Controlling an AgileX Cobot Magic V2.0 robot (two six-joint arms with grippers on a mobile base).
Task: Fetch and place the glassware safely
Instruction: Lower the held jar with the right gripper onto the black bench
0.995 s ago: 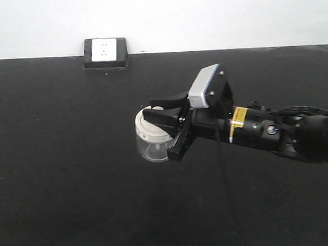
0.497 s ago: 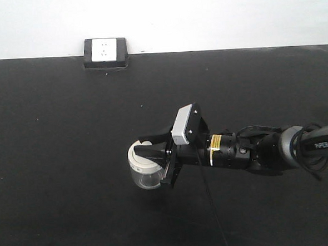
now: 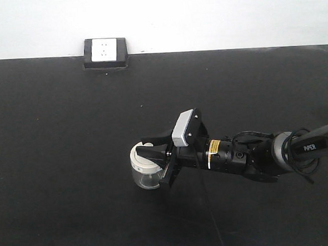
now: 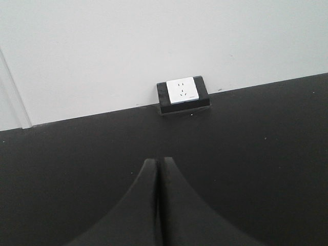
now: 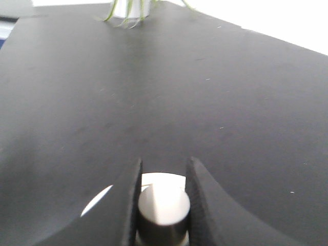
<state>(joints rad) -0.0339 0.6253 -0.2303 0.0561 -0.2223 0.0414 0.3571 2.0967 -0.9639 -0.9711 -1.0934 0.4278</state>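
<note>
Right gripper: jaws closed on the knob of the jar lid.
Left gripper: jaws pressed together, holding nothing.
Glass jar: upright on the black table, lid on; contents cannot be told.
Change: jar and arm sit slightly lower than half a second ago.
Socket box: at the table's far edge.

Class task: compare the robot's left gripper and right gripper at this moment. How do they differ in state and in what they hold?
The left gripper is shut with its fingers pressed together and nothing between them; the right gripper is shut on the knob of the glass jar. The left gripper faces the wall socket over bare black table; the right gripper reaches the jar from the side. Both have dark straight fingers.
</note>
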